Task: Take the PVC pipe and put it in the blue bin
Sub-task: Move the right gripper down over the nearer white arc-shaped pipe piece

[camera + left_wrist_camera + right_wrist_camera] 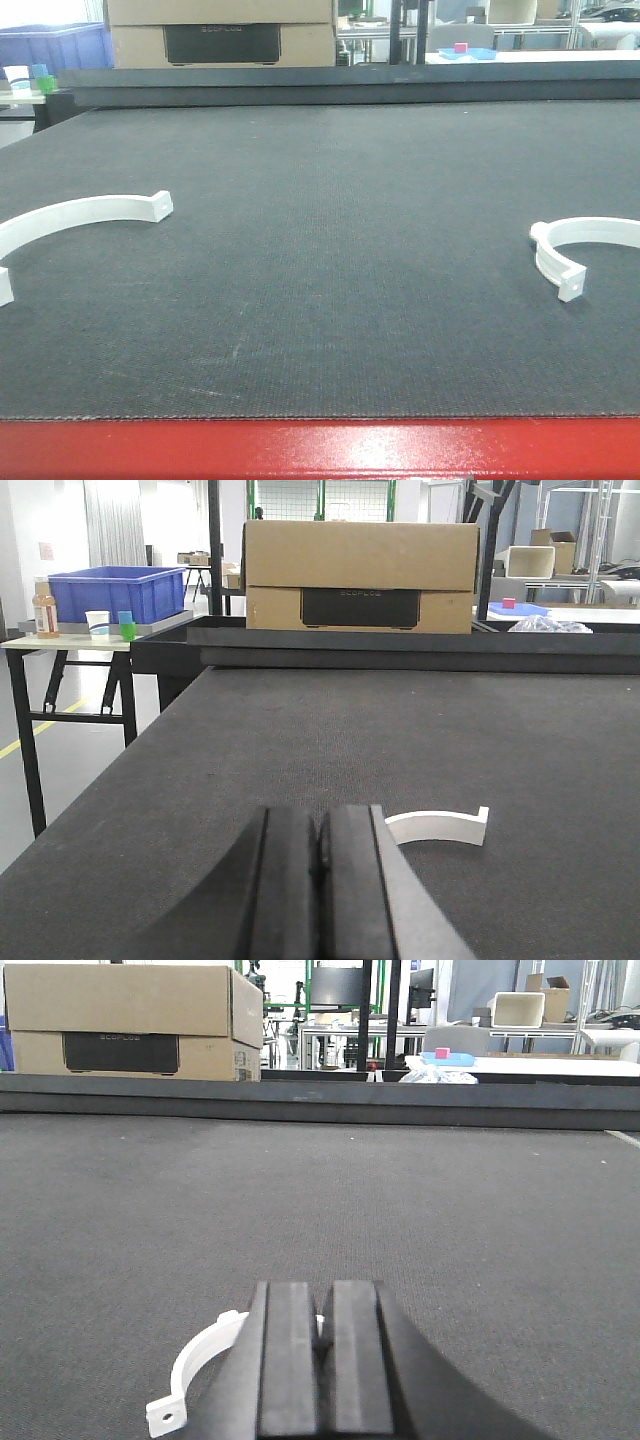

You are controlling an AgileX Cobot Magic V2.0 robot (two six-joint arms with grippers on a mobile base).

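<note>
In the front view the dark matted counter (330, 250) carries two white PVC half-rings, well apart. The left PVC half-ring (90, 212) lies flat near the left edge, its arc bulging away from the camera and a squared lug at its right end. The right PVC half-ring (590, 232) lies flat near the right edge and runs partly out of frame, with a drilled lug pointing toward the camera. The blue bin (45, 45) stands off the counter, far back on the left, beside a cardboard box (220, 30). No claw shows in this view. In the left wrist view the left claw (320, 880) has its pads pressed together and holds nothing. The left half-ring lies ahead of it and off to its right, apart from the fingers, its chord running roughly across the line of approach. The bin sits on a side table beyond the counter's far left corner. In the right wrist view the right claw (322, 1360) is likewise closed and empty. The right half-ring curls out from just beside and behind its left finger, lug and hole at the near end. Whether finger and ring touch cannot be told. The right arm looks much nearer to a piece, though the left is on the bin's side. Either claw would have to open before it could take a band. Both pieces look thin, smooth, rigid and light.
</note>
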